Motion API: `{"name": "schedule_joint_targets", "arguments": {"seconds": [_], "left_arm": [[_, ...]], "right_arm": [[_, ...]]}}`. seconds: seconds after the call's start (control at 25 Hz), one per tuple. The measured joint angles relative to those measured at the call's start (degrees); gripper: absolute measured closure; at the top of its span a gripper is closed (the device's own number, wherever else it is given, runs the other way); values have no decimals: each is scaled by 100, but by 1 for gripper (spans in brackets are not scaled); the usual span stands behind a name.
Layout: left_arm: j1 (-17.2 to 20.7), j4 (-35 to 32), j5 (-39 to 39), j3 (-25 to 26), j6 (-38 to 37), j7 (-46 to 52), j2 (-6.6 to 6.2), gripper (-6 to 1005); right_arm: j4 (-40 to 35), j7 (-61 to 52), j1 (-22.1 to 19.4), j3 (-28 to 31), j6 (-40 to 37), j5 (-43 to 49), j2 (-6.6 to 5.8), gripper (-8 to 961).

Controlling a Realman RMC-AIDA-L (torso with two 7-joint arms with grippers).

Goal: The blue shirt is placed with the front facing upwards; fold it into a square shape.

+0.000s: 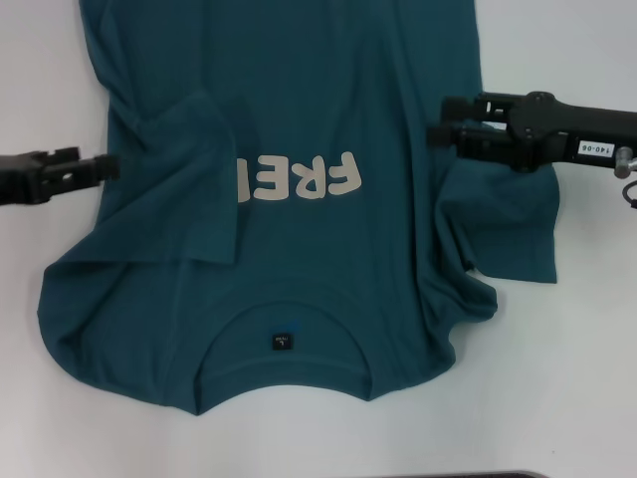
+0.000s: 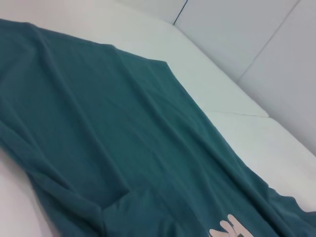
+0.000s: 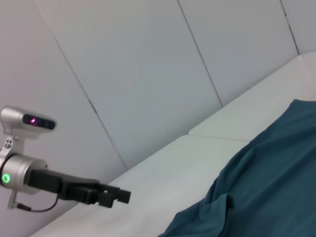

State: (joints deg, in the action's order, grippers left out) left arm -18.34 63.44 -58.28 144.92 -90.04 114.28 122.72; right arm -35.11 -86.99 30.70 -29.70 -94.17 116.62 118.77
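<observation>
Both grippers, left gripper (image 1: 109, 167) and right gripper (image 1: 438, 132), flank the limp blue shirt (image 1: 299, 119); jaws' state open; grasp nothing.

Bright, even overhead light w/ cool cast; soft faint shadows under shirt (image 1: 299, 119) folds. No glare. Wrist views slightly soft.
</observation>
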Motion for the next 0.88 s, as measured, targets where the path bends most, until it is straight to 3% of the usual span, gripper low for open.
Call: {"name": "schedule_joint_targets", "arguments": {"seconds": [0.24, 0.64, 0.88], "left_arm": [[239, -47, 53, 315, -119, -372, -10, 248], [627, -77, 184, 368, -151, -696, -10, 248], [662, -233, 428, 370, -102, -729, -14, 249]], "right_arm": [[4, 4, 0, 0, 10, -46, 27, 488], [6, 10, 18, 0, 61, -69, 59, 490], [13, 10, -9, -13, 40, -104, 58, 491]]}}
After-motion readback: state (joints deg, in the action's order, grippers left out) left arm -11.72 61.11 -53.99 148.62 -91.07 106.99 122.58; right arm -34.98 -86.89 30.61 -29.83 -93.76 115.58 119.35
